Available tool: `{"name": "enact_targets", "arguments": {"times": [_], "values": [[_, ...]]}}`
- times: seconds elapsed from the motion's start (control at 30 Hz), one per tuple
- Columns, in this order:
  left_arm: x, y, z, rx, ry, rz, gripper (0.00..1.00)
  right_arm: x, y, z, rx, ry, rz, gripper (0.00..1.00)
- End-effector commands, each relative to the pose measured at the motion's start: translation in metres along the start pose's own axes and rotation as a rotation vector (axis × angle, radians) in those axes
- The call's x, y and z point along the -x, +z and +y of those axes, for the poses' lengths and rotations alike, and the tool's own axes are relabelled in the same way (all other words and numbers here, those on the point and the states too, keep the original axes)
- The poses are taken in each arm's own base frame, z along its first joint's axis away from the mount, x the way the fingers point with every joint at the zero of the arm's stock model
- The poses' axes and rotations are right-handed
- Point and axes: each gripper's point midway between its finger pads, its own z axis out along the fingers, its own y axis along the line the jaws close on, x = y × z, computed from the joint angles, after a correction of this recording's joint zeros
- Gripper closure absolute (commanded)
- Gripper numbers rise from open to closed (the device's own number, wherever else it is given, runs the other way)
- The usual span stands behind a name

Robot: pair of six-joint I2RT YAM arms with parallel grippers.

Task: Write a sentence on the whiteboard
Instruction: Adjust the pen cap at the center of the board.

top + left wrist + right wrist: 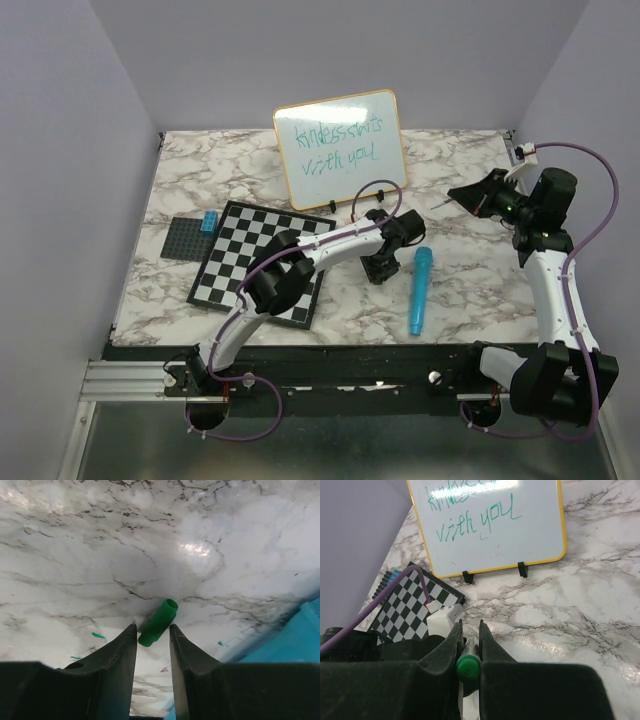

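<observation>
The whiteboard (385, 115) stands upright at the back of the table and also shows in the right wrist view (540, 530). The sentence (330, 145) is on it in two green lines; the right wrist view shows "with you" (480, 522). My right gripper (458, 196) is shut on a marker with a green end (468, 668), held in the air right of the board, clear of it. My left gripper (381, 268) points down at the table, open, its jaws either side of a green marker cap (159, 622) lying on the marble.
A checkered board (250, 262) lies left of centre, under the left arm. A grey baseplate (180, 238) with a blue brick (209, 221) lies at far left. A long teal object (419, 290) lies just right of the left gripper.
</observation>
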Motion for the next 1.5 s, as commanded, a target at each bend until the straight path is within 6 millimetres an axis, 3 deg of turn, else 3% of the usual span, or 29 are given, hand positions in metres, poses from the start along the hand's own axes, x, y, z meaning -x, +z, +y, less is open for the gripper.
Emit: {"name": "enact_targets", "arguments": {"times": [0.0,0.23,0.3,0.43,0.57,0.8,1.0,1.13,1.37,1.47], "values": [[0.010,0.019,0.036,0.071,0.224,-0.036,0.60,-0.004,-0.001,0.002,0.030,0.001,0.007,0.99],[0.029,0.035,0.066,0.111,0.520,-0.065,0.59,-0.004,0.000,0.003,0.043,-0.002,0.007,1.00],[0.033,0.039,0.064,0.059,0.635,-0.066,0.57,-0.005,-0.001,0.004,0.045,-0.003,0.007,0.99],[0.037,0.043,0.078,-0.018,0.763,-0.039,0.41,-0.006,0.000,0.004,0.052,-0.002,0.009,1.00],[0.032,0.038,0.075,-0.146,0.819,0.005,0.34,-0.008,0.001,0.004,0.059,0.002,0.013,1.00],[0.030,0.033,0.063,-0.293,1.023,-0.017,0.35,-0.013,0.002,0.007,0.103,-0.013,0.035,0.99],[0.031,0.014,0.067,-0.306,0.952,-0.038,0.36,-0.018,0.005,0.005,0.119,-0.020,0.053,0.99],[0.021,0.000,0.072,-0.328,0.760,-0.011,0.35,-0.020,0.006,0.003,0.125,-0.008,0.065,0.99],[0.005,0.001,0.067,-0.290,0.602,0.028,0.40,-0.021,0.007,0.003,0.126,-0.005,0.066,0.99],[0.010,0.004,0.067,-0.234,0.612,0.002,0.39,-0.020,0.007,0.003,0.125,-0.006,0.065,0.99]]}}
